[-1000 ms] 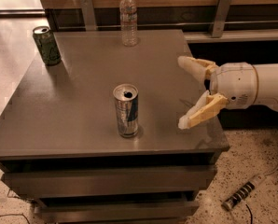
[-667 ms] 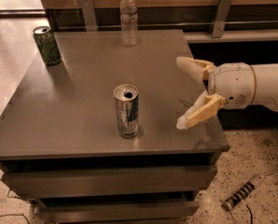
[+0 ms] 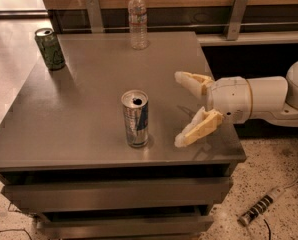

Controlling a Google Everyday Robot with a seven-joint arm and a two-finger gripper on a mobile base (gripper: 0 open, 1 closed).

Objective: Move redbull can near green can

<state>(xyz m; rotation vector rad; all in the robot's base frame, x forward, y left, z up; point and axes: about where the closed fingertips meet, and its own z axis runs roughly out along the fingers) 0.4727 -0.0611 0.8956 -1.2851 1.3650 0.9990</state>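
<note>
Redbull can (image 3: 135, 118) upright, lower centre of table (image 3: 89, 99). End effector (image 3: 181, 109) just right of it, fingers spread apart, empty. Green can (image 3: 50, 48) upper left, well apart.

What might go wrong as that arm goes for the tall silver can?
The tool hangs open beside the redbull can, not touching it.
1. That can is tall and slim, so a finger bumping it may tip it over.
2. It stands near the front edge of the table, so a shove might send it off.
3. The green can sits by the far left corner; a clumsy set-down could knock it off.
</note>
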